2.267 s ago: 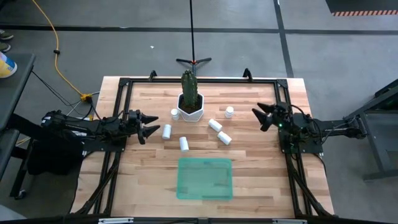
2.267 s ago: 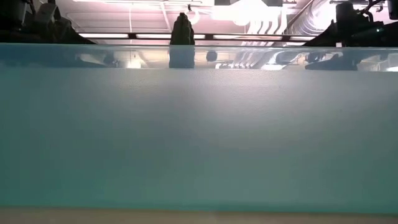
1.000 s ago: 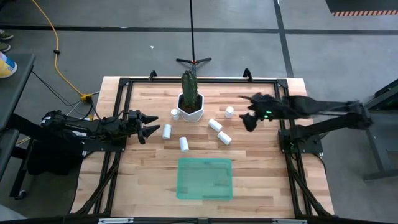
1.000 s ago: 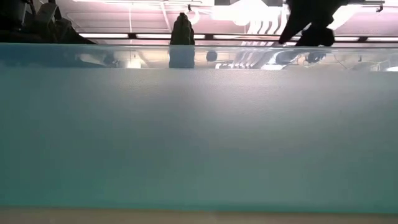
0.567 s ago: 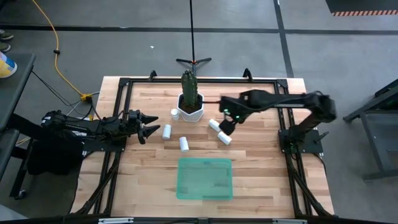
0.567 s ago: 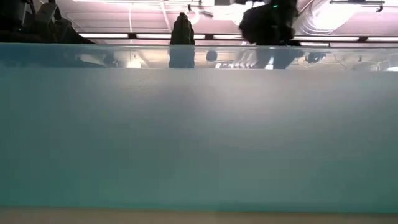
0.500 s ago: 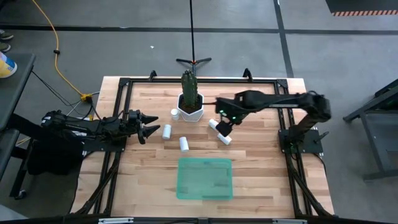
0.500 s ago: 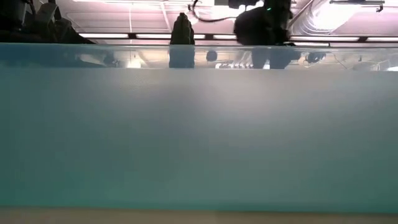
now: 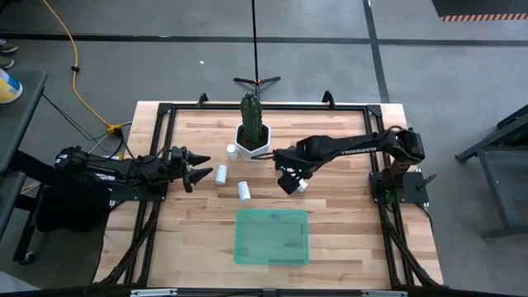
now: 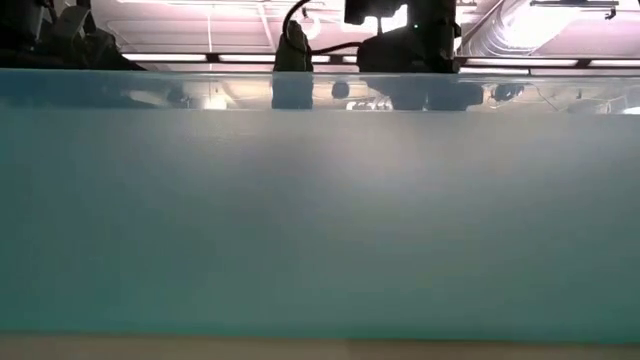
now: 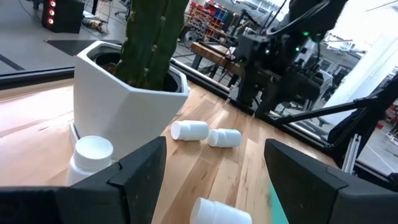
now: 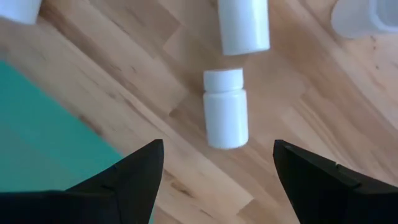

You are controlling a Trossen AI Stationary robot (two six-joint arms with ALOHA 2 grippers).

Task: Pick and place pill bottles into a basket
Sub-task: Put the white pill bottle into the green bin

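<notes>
Pill bottles [image 12: 226,116] bear no readable labels; right gripper [image 12: 217,163], jaws wide and empty, hovers above one beside the cactus pot [image 9: 252,142].

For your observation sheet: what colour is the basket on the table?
The basket is a translucent green; it shows best in the high view.

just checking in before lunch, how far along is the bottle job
Done: nothing yet; the basket looks empty. In hand: the right gripper hangs open over a lying bottle near the table's middle, not touching it. The left gripper waits open at the left edge. Left: every bottle, including one by the left gripper, one above the basket and one beside the pot.
</notes>
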